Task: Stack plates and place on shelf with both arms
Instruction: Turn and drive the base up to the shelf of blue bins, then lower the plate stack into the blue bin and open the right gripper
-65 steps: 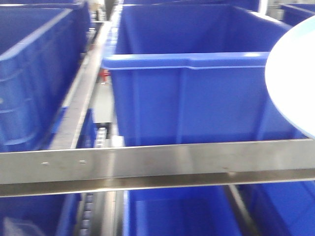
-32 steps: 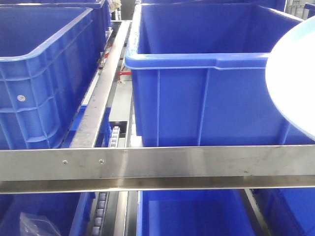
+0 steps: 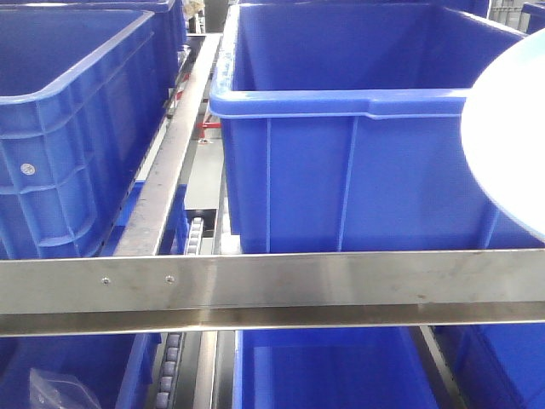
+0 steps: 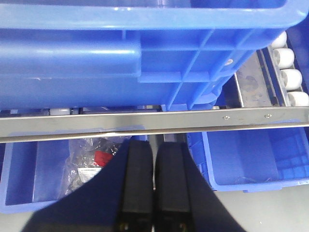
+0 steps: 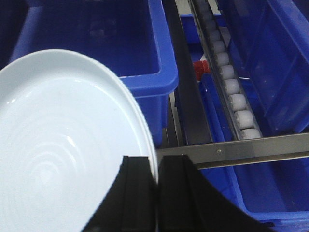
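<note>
One plate (image 5: 63, 145), possibly two stacked, pinched by our right hand (image 5: 157, 181); left hand (image 4: 154, 159) closed, empty. We should clear the shelf (image 3: 272, 285) beam.

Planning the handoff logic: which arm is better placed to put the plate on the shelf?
Right. The right gripper is shut on the plate rim, beside a blue crate. The left gripper is shut and holds nothing.

Left gripper (image 4: 153, 166): two flat, matte black, rectangular fingers (image 4: 137, 183), small screw near each base. Right gripper (image 5: 157, 181): matching black fingers (image 5: 136, 193), same blocky shape.
</note>
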